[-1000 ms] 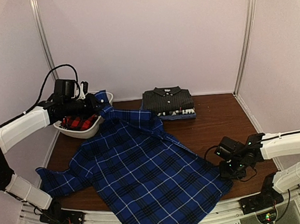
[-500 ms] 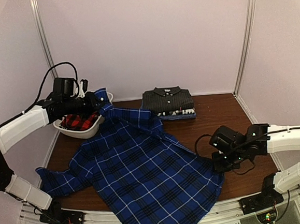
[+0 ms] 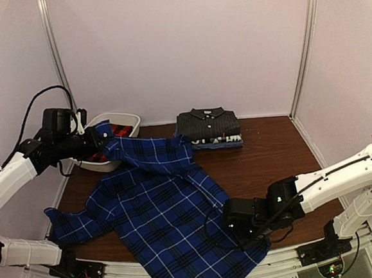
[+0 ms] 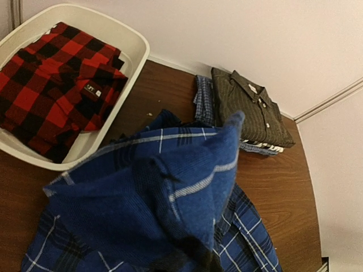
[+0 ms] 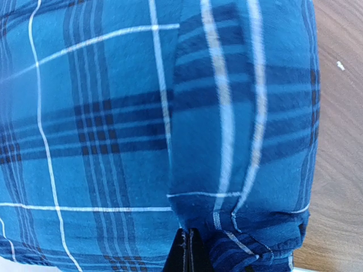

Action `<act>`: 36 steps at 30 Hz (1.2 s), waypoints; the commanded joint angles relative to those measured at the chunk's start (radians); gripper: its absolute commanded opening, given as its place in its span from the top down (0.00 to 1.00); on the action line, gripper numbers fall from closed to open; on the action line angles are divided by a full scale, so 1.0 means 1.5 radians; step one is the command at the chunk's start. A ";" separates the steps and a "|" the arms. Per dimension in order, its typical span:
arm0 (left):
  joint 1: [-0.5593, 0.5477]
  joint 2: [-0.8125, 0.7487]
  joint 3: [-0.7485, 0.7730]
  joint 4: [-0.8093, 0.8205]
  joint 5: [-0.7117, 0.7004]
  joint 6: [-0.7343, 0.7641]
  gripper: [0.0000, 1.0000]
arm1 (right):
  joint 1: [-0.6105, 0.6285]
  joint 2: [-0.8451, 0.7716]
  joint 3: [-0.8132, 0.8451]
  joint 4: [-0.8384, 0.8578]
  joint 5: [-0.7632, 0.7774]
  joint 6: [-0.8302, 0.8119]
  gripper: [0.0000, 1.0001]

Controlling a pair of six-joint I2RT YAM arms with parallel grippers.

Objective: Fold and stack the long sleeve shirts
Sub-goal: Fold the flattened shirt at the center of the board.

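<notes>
plaid shirt [image 3: 159, 212], hem between right fingers [image 5: 178, 258]

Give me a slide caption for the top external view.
Left tool and right tool each grip the blue plaid shirt, beside a white tub and a folded stack.

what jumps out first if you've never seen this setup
A big blue shirt sprawls over the near half of the table, its far end pinched up by the left jaws beside the tub and its near right hem shut in the right jaws. A red shirt lies in that tub at far left. A folded charcoal shirt sits at the back centre.
</notes>
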 commanded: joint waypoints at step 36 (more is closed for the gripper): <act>0.007 -0.152 -0.114 -0.193 -0.107 -0.002 1.00 | 0.032 -0.082 -0.026 0.088 -0.014 0.001 0.54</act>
